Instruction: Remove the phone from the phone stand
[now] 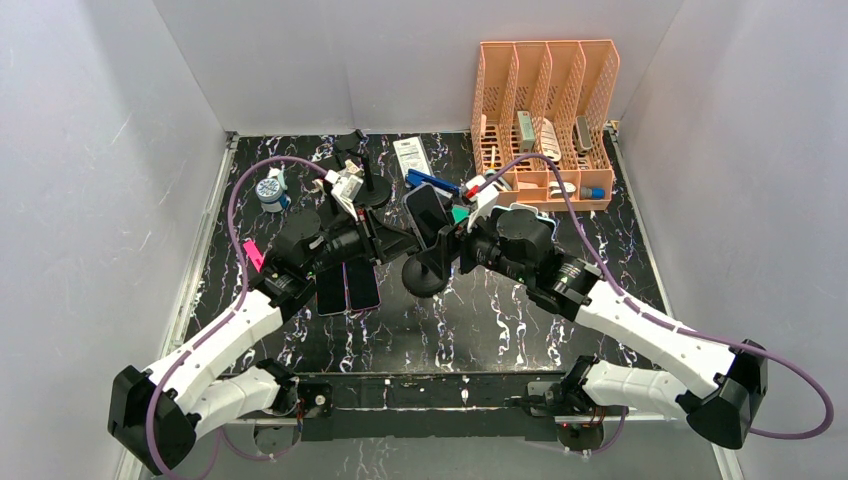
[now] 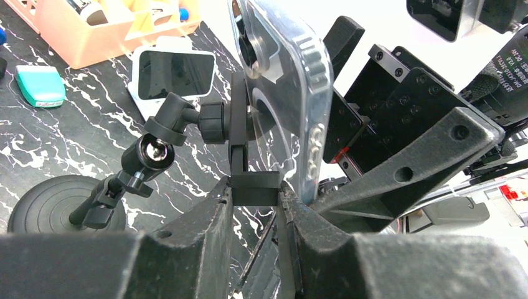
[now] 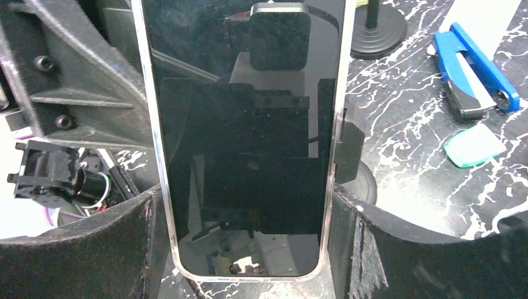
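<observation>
Left fingers [image 2: 187, 249] clench the bracket [image 2: 252, 189] of the phone stand [image 2: 215, 115], right fingers [image 3: 93, 249] grasp the phone [image 3: 243, 124] by its edges, the round base [image 1: 425, 275] at its 6 o'clock.

A clear-cased phone [image 1: 428, 212] with a dark, blank screen sits near the centre of the top view, tilted upright and mounted on a black phone stand [image 1: 425, 275] whose round base rests just below it.

I see little room at the phone [image 1: 428, 212]: my right gripper [image 1: 458, 238] hugs its edges, my left gripper [image 1: 383, 238] clamps the stand [image 1: 425, 274]. Behind, an orange rack [image 1: 545, 95] blocks; the near table [image 1: 500, 320] lies open.
</observation>
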{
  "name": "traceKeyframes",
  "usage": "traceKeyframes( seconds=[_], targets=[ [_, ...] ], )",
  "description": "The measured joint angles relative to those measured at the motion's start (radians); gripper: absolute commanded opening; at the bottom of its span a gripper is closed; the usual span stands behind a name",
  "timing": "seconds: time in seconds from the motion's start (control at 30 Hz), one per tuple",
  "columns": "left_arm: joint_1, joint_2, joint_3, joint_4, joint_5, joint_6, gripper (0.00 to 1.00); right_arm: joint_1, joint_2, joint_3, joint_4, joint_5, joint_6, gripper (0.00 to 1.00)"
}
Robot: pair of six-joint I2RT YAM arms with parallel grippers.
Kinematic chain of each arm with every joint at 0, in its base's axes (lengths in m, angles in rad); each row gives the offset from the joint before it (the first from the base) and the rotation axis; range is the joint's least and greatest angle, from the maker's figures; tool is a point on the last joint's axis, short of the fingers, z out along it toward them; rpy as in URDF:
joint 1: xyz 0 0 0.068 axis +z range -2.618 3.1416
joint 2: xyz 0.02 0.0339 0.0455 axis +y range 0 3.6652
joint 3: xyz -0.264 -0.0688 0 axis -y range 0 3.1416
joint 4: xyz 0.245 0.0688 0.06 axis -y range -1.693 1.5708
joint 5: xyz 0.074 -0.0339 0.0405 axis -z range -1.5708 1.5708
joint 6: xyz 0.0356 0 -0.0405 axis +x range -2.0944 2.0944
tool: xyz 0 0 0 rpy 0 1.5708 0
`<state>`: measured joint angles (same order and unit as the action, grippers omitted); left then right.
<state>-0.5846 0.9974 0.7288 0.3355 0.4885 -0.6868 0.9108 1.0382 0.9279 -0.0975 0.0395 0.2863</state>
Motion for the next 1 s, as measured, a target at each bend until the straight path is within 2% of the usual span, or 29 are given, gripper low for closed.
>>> traceKeyframes(
  seconds=[0.63, 1.0],
  targets=[
    [0.007, 0.054, 0.045, -0.013, 0.03, 0.006, 0.0, -0.027, -0.021, 0.015, -0.066, -0.105, 0.035, 0.01],
    [0.01, 0.055, 0.047, -0.031, 0.032, 0.009, 0.46, -0.027, -0.056, 0.04, -0.105, -0.156, 0.042, 0.01]
  ],
)
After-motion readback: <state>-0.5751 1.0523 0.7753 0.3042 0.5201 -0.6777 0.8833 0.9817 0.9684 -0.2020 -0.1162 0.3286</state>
